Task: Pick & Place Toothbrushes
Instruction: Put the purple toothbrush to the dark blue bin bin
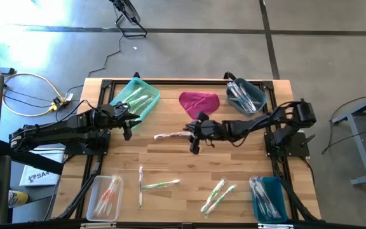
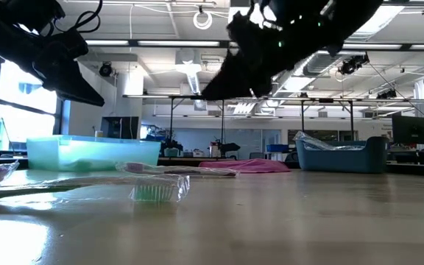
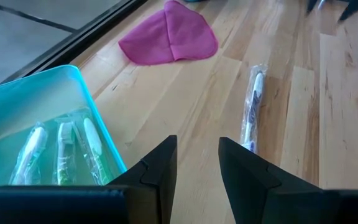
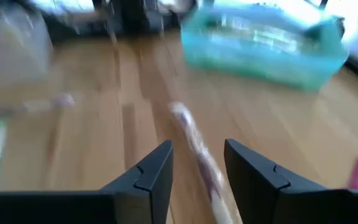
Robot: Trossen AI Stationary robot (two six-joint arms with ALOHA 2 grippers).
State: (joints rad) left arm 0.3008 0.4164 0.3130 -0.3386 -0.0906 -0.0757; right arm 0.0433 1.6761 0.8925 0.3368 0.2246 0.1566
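Note:
A wrapped toothbrush (image 1: pixel 169 135) with a white handle lies flat on the wooden table near its middle; the left wrist view shows this toothbrush (image 3: pixel 252 106) too. My right gripper (image 1: pixel 192 141) hovers just right of it, open and clear of the table. In the right wrist view, the toothbrush (image 4: pixel 194 146) shows between and below that gripper's fingers. My left gripper (image 3: pixel 197 162) is open and empty, above the table beside the teal bin (image 1: pixel 135 98). Several more wrapped toothbrushes (image 1: pixel 161 184) lie loose near the front edge.
A magenta cloth (image 1: pixel 199 102) lies at the far middle. The teal bin holds green toothbrushes. A blue bin (image 1: pixel 245 95) stands far right, another blue bin (image 1: pixel 269 197) near right, and a clear bin (image 1: pixel 105 196) near left, each holding toothbrushes.

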